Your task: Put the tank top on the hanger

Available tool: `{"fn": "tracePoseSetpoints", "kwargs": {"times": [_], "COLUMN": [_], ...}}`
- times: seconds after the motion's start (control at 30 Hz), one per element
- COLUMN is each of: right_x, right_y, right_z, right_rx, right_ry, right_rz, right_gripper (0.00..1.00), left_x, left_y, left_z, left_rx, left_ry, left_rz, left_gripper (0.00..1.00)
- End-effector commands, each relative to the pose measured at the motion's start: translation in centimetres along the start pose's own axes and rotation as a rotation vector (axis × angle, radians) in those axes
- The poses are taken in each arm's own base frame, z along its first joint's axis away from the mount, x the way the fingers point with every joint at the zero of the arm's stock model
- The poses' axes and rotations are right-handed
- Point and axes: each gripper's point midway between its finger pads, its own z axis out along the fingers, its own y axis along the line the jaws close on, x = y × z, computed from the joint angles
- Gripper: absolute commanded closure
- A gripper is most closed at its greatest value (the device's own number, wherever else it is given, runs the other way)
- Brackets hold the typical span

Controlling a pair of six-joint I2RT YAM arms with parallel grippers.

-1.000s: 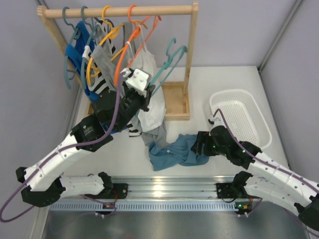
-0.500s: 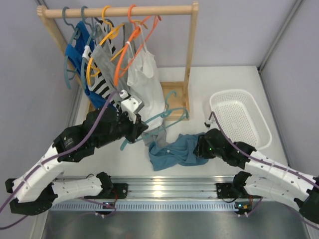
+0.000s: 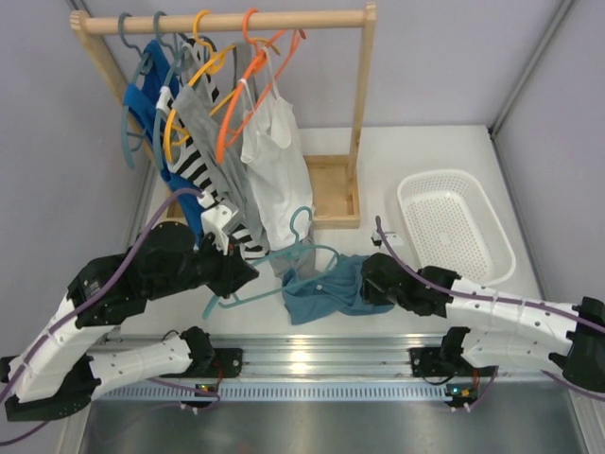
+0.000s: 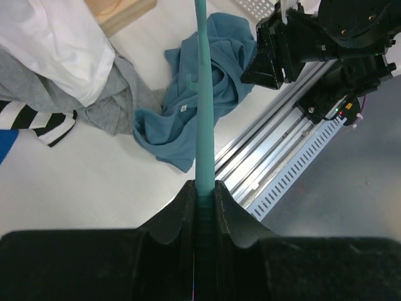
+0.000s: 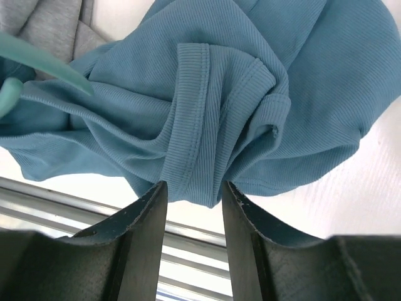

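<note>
Robot lab cell: grey partition walls (image 3: pixel 47 189), aluminium mounting rail (image 3: pixel 312 357), white tabletop (image 3: pixel 435 151), small wooden clothes rack (image 3: pixel 362 95)

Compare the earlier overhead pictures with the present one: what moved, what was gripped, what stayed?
The left gripper, jaws shut on the hanger throughout, carried it from up beside the rack down towards the near edge, next to the tank top. The right gripper edged left and began closing its jaws on a fold of the tank top. The hung clothes and the basket stayed put.
</note>
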Motion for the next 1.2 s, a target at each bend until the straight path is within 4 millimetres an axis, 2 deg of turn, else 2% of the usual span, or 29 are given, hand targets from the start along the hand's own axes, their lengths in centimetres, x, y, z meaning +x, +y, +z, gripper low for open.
{"fn": "tracePoseSetpoints", "kwargs": {"times": [0.0,0.5,0.73,1.07,1.17], "right_x": [-2.2,-1.5,-2.0,-1.3,-1.1], "right_y": [1.0,1.8,2.3,2.2,2.3], "right_z": [-0.9,0.8,0.6,1.3,1.6], "right_rx": [0.024,0.098,0.125,0.157,0.153], "right_ry": [-0.07,-0.029,-0.037,-0.011,-0.001], "right_rz": [0.02,-0.037,-0.066,-0.089,-0.091], "right_gripper": [0.6,0.59,0.59,0.59,0.61], "left_x": [1.6,1.4,1.2,2.7,3.0], "left_y": [-0.5,-1.3,-1.7,-1.8,-1.7], "left_z": [-0.5,-2.0,-2.7,-1.3,-0.9], "left_rx": [0.03,0.073,0.096,0.115,0.113], "left_ry": [0.056,0.072,0.068,0.106,0.106], "left_rz": [-0.047,-0.039,-0.037,-0.04,-0.04], "left_gripper": [1.0,1.0,1.0,1.0,1.0]}}
